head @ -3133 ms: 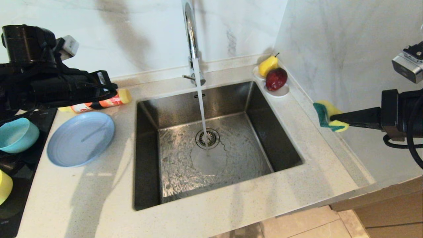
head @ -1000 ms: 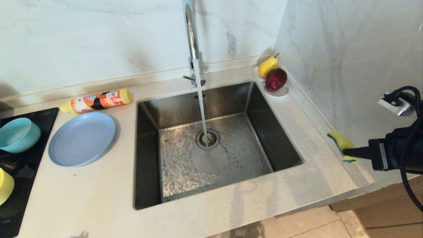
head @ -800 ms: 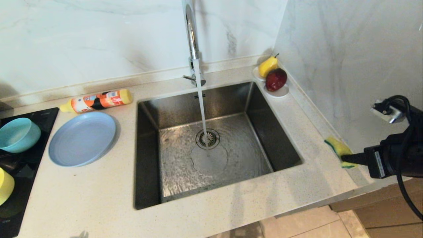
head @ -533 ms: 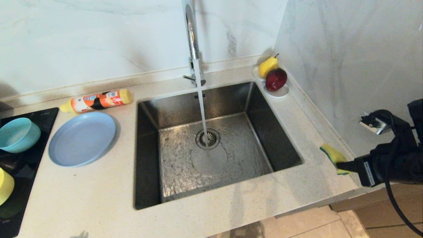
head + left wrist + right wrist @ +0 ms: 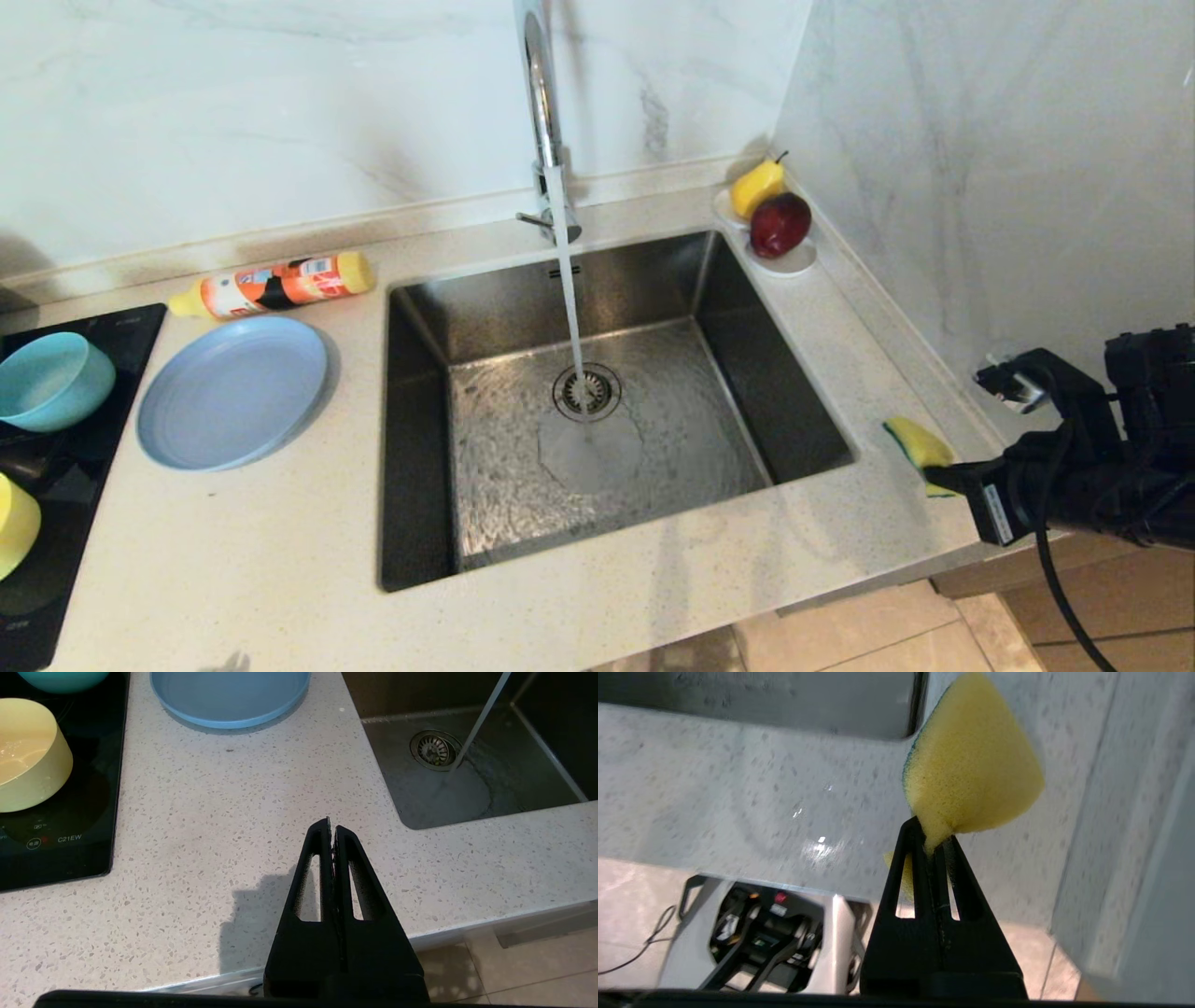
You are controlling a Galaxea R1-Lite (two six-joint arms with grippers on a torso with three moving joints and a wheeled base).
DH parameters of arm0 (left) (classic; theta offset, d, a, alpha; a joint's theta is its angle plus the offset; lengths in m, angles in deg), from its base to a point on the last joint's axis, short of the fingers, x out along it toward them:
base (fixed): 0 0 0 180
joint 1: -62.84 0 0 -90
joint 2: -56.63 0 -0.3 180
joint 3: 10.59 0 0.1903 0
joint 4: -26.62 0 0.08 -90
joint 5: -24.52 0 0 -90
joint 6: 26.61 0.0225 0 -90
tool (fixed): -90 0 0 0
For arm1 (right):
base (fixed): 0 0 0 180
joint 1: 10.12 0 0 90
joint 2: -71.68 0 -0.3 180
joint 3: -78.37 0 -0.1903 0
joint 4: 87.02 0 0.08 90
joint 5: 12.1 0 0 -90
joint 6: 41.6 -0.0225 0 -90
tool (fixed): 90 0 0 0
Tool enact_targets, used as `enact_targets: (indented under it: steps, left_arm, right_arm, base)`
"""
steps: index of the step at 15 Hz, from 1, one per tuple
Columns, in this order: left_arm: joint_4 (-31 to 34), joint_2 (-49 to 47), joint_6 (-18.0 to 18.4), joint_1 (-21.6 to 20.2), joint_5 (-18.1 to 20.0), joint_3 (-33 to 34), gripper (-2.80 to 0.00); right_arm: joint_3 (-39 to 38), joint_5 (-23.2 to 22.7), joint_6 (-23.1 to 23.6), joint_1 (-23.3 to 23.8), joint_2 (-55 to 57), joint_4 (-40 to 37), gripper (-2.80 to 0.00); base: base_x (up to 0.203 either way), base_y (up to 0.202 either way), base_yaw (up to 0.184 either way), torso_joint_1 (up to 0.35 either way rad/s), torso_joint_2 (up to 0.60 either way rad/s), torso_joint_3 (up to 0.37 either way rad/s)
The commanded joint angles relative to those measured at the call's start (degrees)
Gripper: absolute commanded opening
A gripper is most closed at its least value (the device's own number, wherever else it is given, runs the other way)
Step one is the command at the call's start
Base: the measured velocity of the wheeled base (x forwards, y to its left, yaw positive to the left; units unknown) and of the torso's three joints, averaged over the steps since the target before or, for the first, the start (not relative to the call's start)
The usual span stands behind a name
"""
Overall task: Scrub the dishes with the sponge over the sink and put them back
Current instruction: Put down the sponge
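Marble walls close in a pale speckled worktop (image 5: 233, 560) with a square steel sink (image 5: 803, 411) set into it. From the head view, water runs from the tall tap (image 5: 541, 112) onto the drain (image 5: 586, 392). Left of the sink lies a blue plate (image 5: 233, 392), with an orange bottle (image 5: 271, 285) on its side behind it. A teal bowl (image 5: 51, 381) and a yellow bowl (image 5: 17, 523) stand on the black hob (image 5: 65, 467) at the far left. A pear (image 5: 754, 185) and a red apple (image 5: 780, 224) sit on a small white dish (image 5: 794, 259) in the back right corner. The right pincer (image 5: 938, 474) is low over the worktop's right edge, clamped on the sponge (image 5: 918, 441) (yellow foam up).

The left wrist view shows the left pincer (image 5: 332, 828) closed and empty over the worktop's front edge, the plate, the yellow bowl and the drain beyond it.

In the right wrist view the sponge is pinched by one end between the fingers (image 5: 909, 849); whether it touches the worktop I cannot tell.
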Motion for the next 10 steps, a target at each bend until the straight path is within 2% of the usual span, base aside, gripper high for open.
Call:
enact_targets:
  steps: [1, 7, 10]
  left_arm:
    - [-0.03, -0.22, -0.02, 0.00, -0.03, 1.32, -2.80]
    - [-0.03, -0.22, -0.02, -0.05, -0.03, 1.32, -2.80]
    - [-0.03, -0.22, -0.02, 0.00, -0.03, 1.32, -2.80]
  right_arm:
    - [-0.33, 0.26, 1.31, 0.01, 1.99, 0.70, -2.80]
    - [-4.88, 7.76, 9.17, -1.45, 7.28, 14.67, -2.80]
    - [-6.26, 10.05, 11.99, -2.20, 10.71, 20.73, -2.80]
  base:
    - [0.000, 0.000, 0.000, 0.000, 0.00, 0.000]
    - [0.000, 0.000, 0.000, 0.000, 0.00, 0.000]
    - [0.000, 0.000, 0.000, 0.000, 0.00, 0.000]
